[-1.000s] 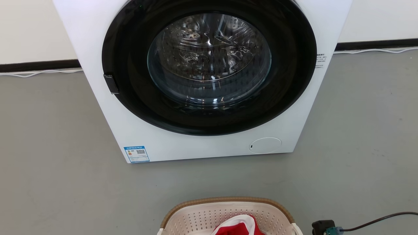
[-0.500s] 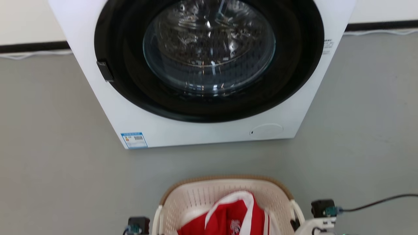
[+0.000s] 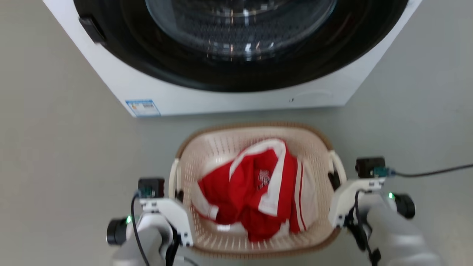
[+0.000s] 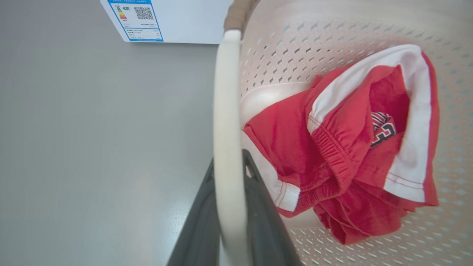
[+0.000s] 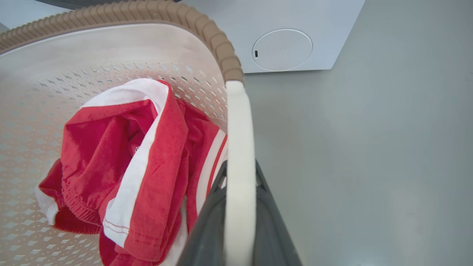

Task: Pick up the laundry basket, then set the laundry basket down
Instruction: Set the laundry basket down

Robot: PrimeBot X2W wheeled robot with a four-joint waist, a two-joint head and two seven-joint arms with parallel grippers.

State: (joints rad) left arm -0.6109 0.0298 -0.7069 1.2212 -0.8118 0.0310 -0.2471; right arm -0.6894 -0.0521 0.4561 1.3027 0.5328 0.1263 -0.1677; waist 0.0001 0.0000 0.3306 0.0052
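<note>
Pinching the basket's white left handle (image 4: 226,111) between its two dark fingers, the left gripper (image 4: 229,166) is gripping with one finger on each face of the bar, at the end farther from the washing machine (image 3: 221,99). The right gripper (image 5: 240,166) is doing the same on the white right handle (image 5: 239,122), its fingers pressing the bar from both sides.

Between them the laundry basket (image 3: 255,125) is sitting just in front of the washing machine, apart from it, with a strip of grey floor (image 3: 55,166) showing in the gap. Whether the basket is resting on that floor or hanging clear of it I cannot tell. Its cream perforated walls are holding a crumpled red garment with white trim (image 3: 255,184), which is lying across the bottom and leaning toward the right wall. The brown woven-look rim is curving round the end nearest the machine.

A dark cable (image 3: 432,171) is trailing off to the right, short of the machine. Beyond, the machine's white front is showing a blue label (image 3: 142,108) at its lower left corner, a round cover (image 5: 282,50) at its lower right, and a black-ringed glass door (image 3: 240,22) above.
</note>
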